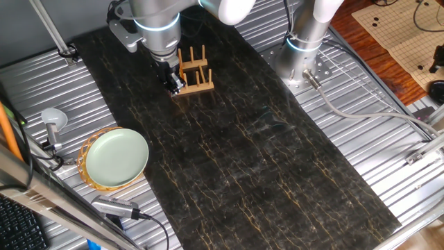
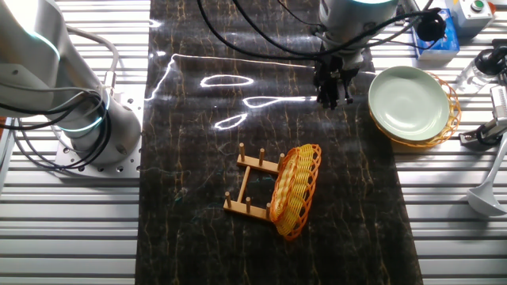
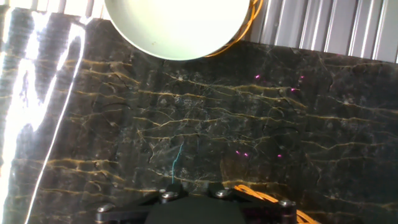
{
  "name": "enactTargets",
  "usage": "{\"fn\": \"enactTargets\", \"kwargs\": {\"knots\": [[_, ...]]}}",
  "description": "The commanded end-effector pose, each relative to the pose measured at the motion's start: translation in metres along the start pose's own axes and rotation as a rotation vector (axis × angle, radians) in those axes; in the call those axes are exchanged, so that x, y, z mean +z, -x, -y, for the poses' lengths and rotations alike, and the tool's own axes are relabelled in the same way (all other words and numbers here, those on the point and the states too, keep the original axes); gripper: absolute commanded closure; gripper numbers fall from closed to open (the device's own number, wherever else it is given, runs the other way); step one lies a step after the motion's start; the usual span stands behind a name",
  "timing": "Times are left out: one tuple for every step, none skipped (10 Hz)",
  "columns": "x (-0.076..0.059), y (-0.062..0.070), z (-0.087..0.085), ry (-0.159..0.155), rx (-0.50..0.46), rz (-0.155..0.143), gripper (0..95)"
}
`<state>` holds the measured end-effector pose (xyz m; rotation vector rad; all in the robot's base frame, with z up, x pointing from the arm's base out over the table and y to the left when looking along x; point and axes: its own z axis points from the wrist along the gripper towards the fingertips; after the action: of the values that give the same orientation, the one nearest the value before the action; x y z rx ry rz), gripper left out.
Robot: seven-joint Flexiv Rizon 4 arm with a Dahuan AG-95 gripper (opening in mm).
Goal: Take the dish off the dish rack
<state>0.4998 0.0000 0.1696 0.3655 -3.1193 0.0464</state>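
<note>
The dish [image 2: 295, 190], an orange-yellow woven plate, stands on edge between the pegs of the small wooden dish rack [image 2: 252, 184] on the dark mat. In one fixed view the rack [image 1: 194, 69] shows, with my arm hiding the dish. My gripper [image 2: 333, 95] hangs above the mat, apart from the dish, between the rack and the green plate; it also shows beside the rack [image 1: 173, 82]. Its fingers are mostly closed and hold nothing. In the hand view only the dish's rim [image 3: 264, 196] shows at the bottom edge beside the gripper body.
A smooth pale green plate [image 2: 408, 101] lies in another woven tray [image 2: 452, 111] at the mat's edge; it also shows in the hand view [image 3: 174, 25]. A second arm's base [image 2: 75, 111] stands on the ridged metal table. A metal ladle [image 1: 53, 122] lies near the plate.
</note>
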Motion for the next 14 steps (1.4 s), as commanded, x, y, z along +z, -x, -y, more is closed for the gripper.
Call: {"fn": "enactTargets", "kwargs": {"knots": [[0.0, 0.0, 0.0, 0.008, -0.019, -0.006, 95.0], [0.0, 0.0, 0.0, 0.009, -0.024, -0.006, 95.0], [0.0, 0.0, 0.0, 0.01, -0.028, -0.008, 95.0], [0.0, 0.0, 0.0, 0.012, -0.029, -0.011, 95.0], [0.0, 0.0, 0.0, 0.017, -0.033, -0.009, 95.0], [0.0, 0.0, 0.0, 0.018, -0.035, -0.009, 95.0], [0.0, 0.0, 0.0, 0.014, -0.036, -0.009, 95.0], [0.0, 0.0, 0.0, 0.014, -0.036, -0.009, 95.0], [0.0, 0.0, 0.0, 0.014, -0.036, -0.009, 95.0], [-0.001, 0.0, 0.0, 0.015, -0.035, -0.012, 95.0], [-0.001, 0.0, 0.0, 0.015, -0.034, -0.012, 95.0], [-0.001, 0.0, 0.0, 0.016, -0.035, -0.01, 95.0], [-0.001, -0.001, 0.002, 0.027, -0.085, -0.029, 95.0], [-0.003, -0.002, 0.012, 0.062, -0.149, -0.052, 95.0]]}}
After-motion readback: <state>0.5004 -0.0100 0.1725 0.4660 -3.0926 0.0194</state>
